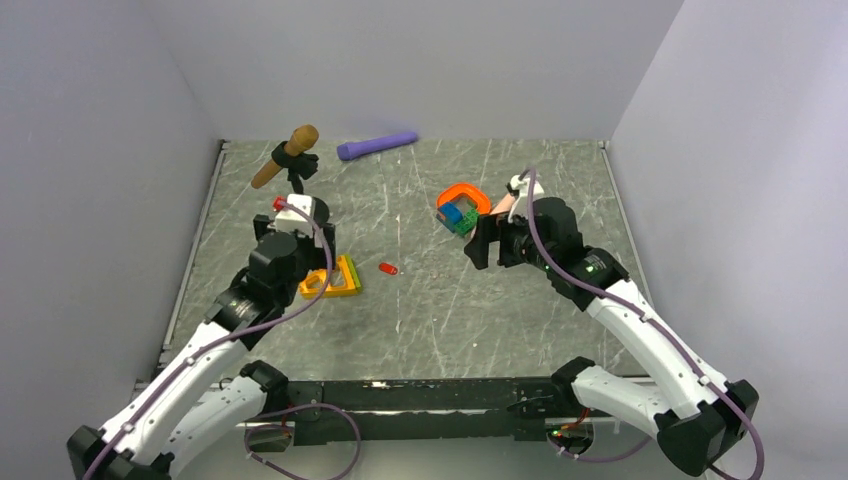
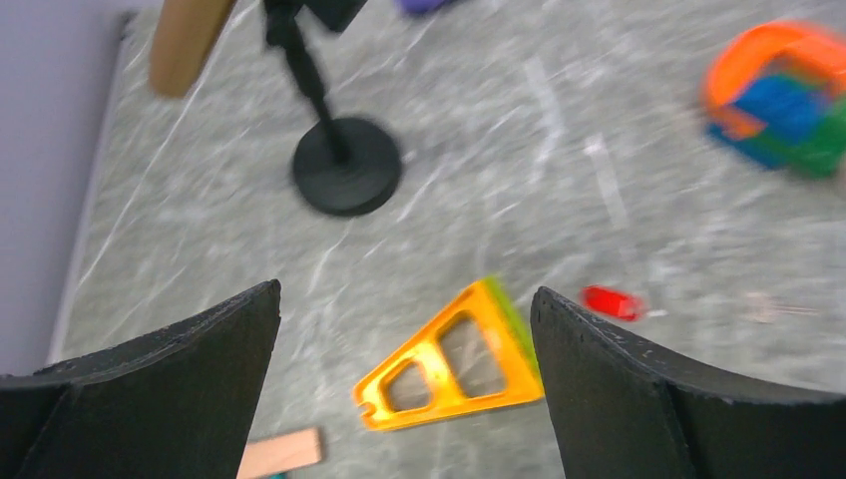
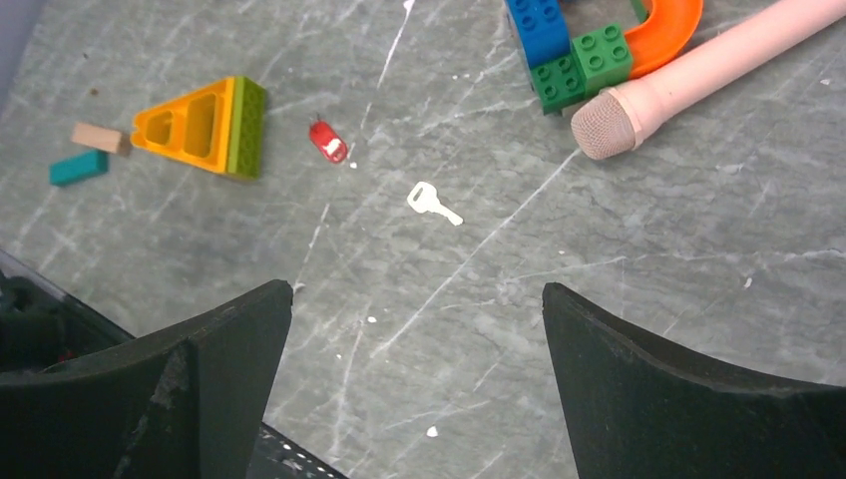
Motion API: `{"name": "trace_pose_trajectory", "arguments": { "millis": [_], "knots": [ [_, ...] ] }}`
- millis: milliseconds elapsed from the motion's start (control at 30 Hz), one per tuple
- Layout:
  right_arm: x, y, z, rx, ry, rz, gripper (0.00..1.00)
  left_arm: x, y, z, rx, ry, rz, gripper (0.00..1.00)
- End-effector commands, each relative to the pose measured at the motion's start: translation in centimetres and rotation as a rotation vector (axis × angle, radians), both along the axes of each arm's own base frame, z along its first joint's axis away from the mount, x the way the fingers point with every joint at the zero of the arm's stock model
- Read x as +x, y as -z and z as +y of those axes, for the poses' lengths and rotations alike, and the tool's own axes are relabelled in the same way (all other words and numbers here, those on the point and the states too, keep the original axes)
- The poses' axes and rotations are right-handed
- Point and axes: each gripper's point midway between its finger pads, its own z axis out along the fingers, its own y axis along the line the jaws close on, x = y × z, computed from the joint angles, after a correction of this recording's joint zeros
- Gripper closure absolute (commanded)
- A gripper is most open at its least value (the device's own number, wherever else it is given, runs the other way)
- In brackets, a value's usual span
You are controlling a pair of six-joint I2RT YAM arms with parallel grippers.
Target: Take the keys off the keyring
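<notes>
- Left gripper (image 2: 404, 289) – its two black fingers (image 2: 170, 374) stand spread wide with nothing between them; it hangs over the grey marbled table (image 1: 450, 320) and touches nothing.
- Right gripper (image 3: 417, 286) – likewise spread wide and holding nothing, only bare tabletop showing between its fingers (image 3: 658, 384).
- Just beyond the left gripper's fingertips lies an orange triangular block (image 2: 449, 364) with a green edge, flat on the table. A tan wooden block (image 3: 100, 137) and a teal block (image 3: 78, 167) lie near it, on its left.
- The silver key (image 3: 434, 203) lies flat on the table by itself, ahead of the right gripper and touched by neither arm.
- The red oval piece (image 3: 327, 140) lies close to the key but clearly apart from it, between the key and the orange triangle.
- Further out on the right sits the orange loop (image 1: 465, 193) with blue and green blocks (image 3: 564, 50) tucked against it; a pink microphone (image 3: 698, 75) rests beside the loop, its head on the table just beside the green block.
- Far left, a wooden microphone (image 1: 285, 155) tilts on a black stand (image 2: 347, 165).
- At the back lies a purple cylinder (image 1: 377, 146).
</notes>
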Motion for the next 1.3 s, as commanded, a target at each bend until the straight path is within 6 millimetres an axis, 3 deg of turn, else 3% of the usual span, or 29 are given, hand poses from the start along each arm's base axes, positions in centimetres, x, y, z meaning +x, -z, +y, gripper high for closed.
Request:
{"name": "trace_pose_trajectory", "arguments": {
  "millis": [0, 67, 133, 267, 467, 600, 733, 933, 1033, 1167, 1233, 1267],
  "knots": [
    [0.9, -1.1, 0.9, -0.008, -0.092, -0.144, 0.00, 2.1, 2.6, 4.9, 0.016, -0.229, 0.007, 0.00],
    [1.2, 0.0, 0.4, -0.054, -0.084, -0.141, 0.00, 2.6, 4.9, 6.4, -0.040, -0.275, 0.052, 0.01],
    [2.1, 1.3, -1.3, -0.122, 0.018, -0.114, 0.00, 2.9, 6.6, 7.5, -0.024, -0.304, 0.048, 0.01],
    [3.0, 4.4, -3.3, -0.229, 0.122, -0.049, 0.00, 3.6, 9.1, 9.0, -0.031, -0.344, 0.063, 0.00],
    [3.4, 8.4, -4.8, -0.207, 0.228, -0.103, 0.00, 4.5, 13.6, 10.8, 0.008, -0.361, 0.116, 0.01],
    [3.1, 9.2, -4.5, -0.096, 0.269, -0.132, 0.00, 5.3, 14.9, 12.5, -0.007, -0.368, 0.081, 0.01],
    [2.5, 8.9, -2.9, -0.011, 0.229, -0.077, 0.00, 7.3, 13.8, 12.0, 0.022, -0.279, 0.012, 0.01],
    [2.8, 8.5, -2.1, 0.005, 0.239, -0.011, 0.00, 9.9, 12.6, 11.3, 0.086, -0.203, -0.068, 0.01],
    [2.9, 7.4, -1.8, 0.024, 0.232, -0.027, 0.00, 10.2, 12.7, 11.4, 0.083, -0.177, -0.132, 0.01],
    [2.8, 6.4, -1.5, 0.053, 0.236, -0.007, 0.00, 9.0, 12.9, 11.3, 0.083, -0.160, -0.199, 0.01],
    [2.5, 6.3, -1.5, 0.070, 0.255, 0.023, 0.00, 9.1, 13.6, 11.2, 0.077, -0.152, -0.144, 0.01],
    [2.4, 6.3, -1.6, 0.076, 0.266, 0.037, 0.00, 9.4, 12.9, 11.2, 0.076, -0.156, -0.178, 0.01]
  ]
}}
